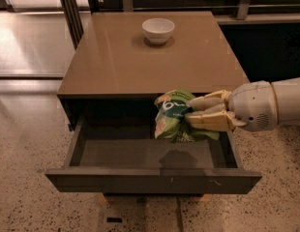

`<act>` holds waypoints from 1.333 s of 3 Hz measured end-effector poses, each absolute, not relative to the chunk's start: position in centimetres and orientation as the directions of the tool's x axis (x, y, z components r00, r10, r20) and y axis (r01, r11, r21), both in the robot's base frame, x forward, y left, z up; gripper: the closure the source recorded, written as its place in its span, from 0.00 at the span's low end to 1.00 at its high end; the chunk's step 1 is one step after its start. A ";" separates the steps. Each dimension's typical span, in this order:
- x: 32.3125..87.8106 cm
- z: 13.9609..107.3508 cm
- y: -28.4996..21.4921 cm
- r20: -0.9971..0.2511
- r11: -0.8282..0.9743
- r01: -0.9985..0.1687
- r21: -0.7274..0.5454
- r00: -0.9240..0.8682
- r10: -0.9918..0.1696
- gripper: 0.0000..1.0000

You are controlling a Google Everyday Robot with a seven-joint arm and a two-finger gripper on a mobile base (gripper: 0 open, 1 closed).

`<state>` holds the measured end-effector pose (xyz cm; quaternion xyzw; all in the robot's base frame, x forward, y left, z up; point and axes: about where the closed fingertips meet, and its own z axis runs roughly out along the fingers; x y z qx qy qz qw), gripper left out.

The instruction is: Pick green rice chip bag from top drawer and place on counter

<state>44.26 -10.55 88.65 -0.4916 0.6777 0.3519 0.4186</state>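
The hand [194, 112] grips the green rice chip bag [173, 116], lifted above the open top drawer [150, 178].

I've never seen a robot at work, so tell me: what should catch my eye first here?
First, the white arm reaching in from the right. Its gripper is shut on the green rice chip bag, holding it over the open top drawer, clear of the drawer floor, where its shadow falls. Behind lies the glossy counter, with a white bowl near its far edge.
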 end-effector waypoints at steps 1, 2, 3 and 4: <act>44.3 88.7 -10.2 -0.918 0.260 -0.963 0.066 -0.161 -0.363 1.00; 44.7 90.6 -9.4 -0.932 0.221 -0.974 0.040 -0.117 -0.344 1.00; 48.3 96.1 -9.0 -0.931 0.212 -0.975 -0.066 -0.016 -0.365 1.00; 52.9 100.5 -9.3 -0.919 0.228 -0.963 -0.144 0.045 -0.392 1.00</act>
